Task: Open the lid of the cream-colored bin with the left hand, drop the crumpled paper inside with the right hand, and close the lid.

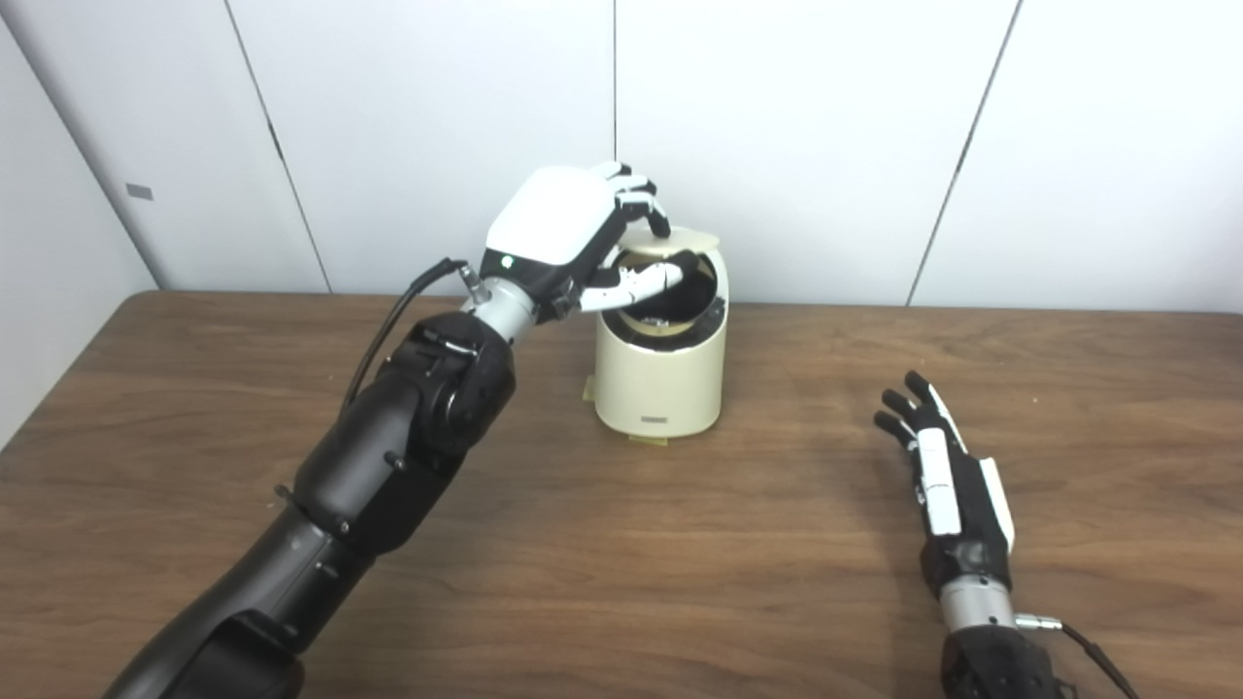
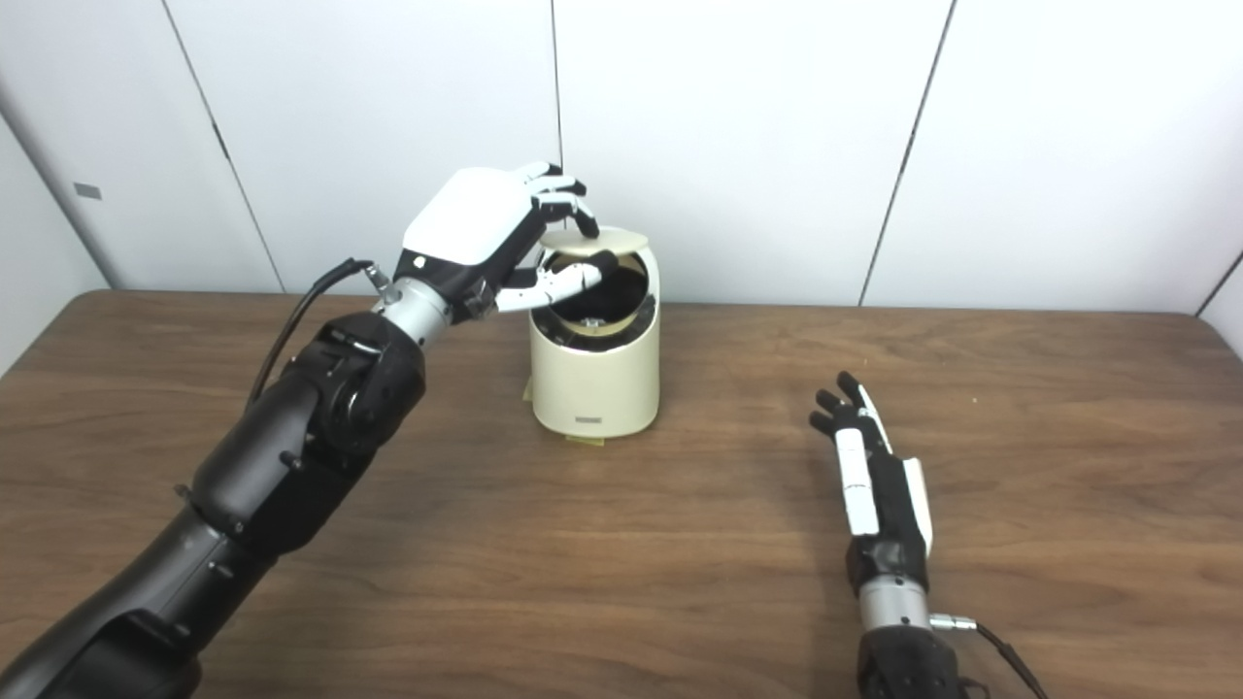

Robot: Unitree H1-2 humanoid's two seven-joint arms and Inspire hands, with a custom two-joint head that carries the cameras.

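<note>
Right hand (image 2: 879, 485) flat, fingers spread; left hand (image 1: 573, 233) fingers against raised lid (image 1: 675, 241)

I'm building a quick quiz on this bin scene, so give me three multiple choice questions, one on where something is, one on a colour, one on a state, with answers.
1. Where is the left hand?
A. at the top of the bin
B. flat on the table
C. at the table's right edge

2. What colour is the bin?
A. blue
B. cream
C. red

3. How is the lid?
A. shut flat
B. lifted
C. lying on the table

Answers: 1 A, its fingers are against the lid; 2 B, the body is pale cream; 3 B, the dark opening shows beneath it, while the right hand is held open above the table.
</note>
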